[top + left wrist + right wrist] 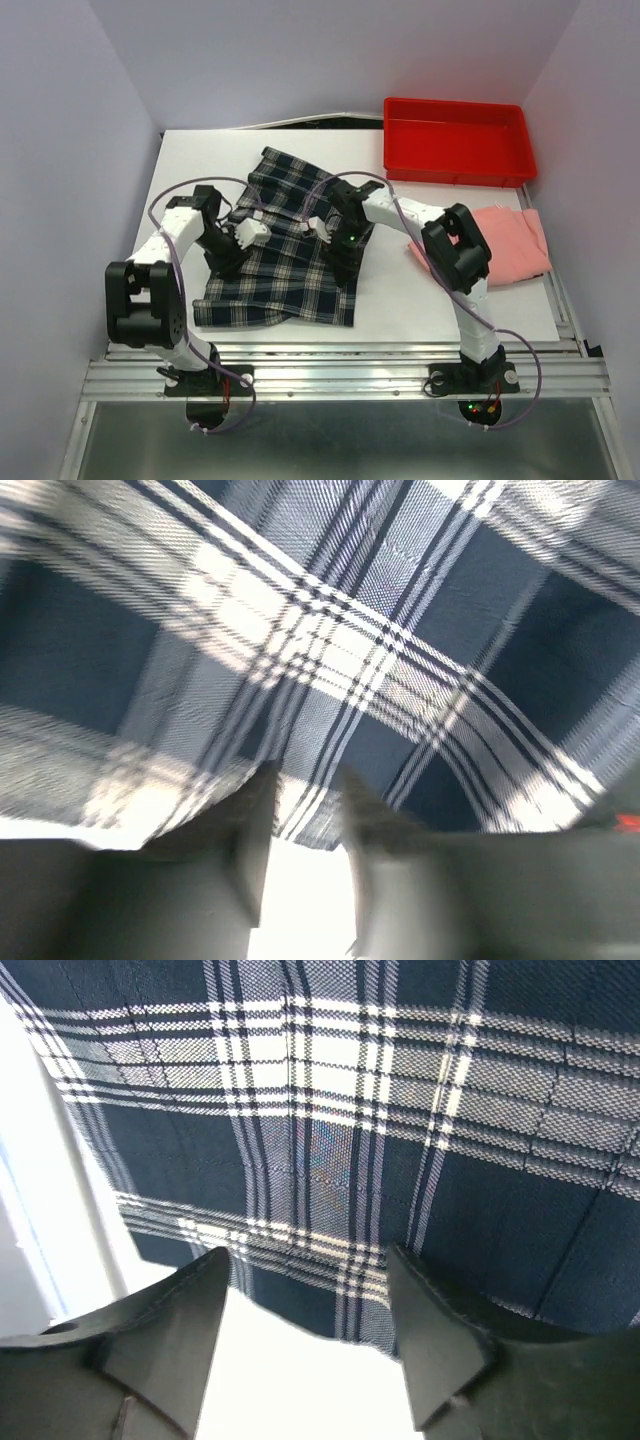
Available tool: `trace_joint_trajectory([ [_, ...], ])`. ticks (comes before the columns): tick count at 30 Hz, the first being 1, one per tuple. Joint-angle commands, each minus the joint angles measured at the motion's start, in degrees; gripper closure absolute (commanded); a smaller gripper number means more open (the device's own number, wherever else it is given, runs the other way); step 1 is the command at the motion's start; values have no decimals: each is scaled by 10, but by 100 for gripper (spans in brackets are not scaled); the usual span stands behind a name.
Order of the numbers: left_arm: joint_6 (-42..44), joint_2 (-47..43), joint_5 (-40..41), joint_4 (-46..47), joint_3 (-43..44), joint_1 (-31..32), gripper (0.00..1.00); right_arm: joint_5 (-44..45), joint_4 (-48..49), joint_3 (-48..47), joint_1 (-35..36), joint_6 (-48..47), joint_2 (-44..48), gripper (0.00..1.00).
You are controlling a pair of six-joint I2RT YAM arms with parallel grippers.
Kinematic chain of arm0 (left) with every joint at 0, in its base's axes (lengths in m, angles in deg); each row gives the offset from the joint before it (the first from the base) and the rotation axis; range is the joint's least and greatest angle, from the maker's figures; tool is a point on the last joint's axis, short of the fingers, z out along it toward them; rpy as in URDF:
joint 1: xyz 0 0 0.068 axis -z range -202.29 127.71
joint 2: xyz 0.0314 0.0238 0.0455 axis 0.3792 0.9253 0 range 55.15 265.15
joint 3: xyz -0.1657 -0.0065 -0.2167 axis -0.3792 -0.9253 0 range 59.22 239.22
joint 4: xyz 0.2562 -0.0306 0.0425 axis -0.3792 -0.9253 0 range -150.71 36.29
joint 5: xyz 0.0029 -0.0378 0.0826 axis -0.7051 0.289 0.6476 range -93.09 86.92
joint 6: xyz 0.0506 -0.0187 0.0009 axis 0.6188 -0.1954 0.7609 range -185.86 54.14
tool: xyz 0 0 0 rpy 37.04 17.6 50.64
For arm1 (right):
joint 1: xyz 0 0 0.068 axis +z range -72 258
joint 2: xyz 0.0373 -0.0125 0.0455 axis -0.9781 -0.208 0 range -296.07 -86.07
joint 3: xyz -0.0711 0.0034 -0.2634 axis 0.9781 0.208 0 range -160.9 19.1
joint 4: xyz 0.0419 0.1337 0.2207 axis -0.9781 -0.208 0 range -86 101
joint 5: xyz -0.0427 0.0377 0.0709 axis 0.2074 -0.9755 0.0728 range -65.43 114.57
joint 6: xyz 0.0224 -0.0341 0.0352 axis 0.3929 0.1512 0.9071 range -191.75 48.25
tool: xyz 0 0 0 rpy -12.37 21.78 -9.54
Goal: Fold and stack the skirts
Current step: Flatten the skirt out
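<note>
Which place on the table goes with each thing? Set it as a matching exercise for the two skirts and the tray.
Things:
1. plaid skirt
2. salmon-pink skirt
3. red plastic tray

Places:
A. far right corner of the table
B. by the right edge, nearer than the tray
C. spread out in the middle

Pairs: 1-C, 2-B, 3-A
</note>
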Motion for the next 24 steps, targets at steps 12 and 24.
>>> trace_joint_trajectory([
  [12, -127, 126, -106, 38, 466, 6, 2, 116, 58, -424, -129, 233, -160, 18],
  [24, -49, 133, -75, 55, 280, 17, 39, 163, 201, -335, -123, 284, -181, 25],
])
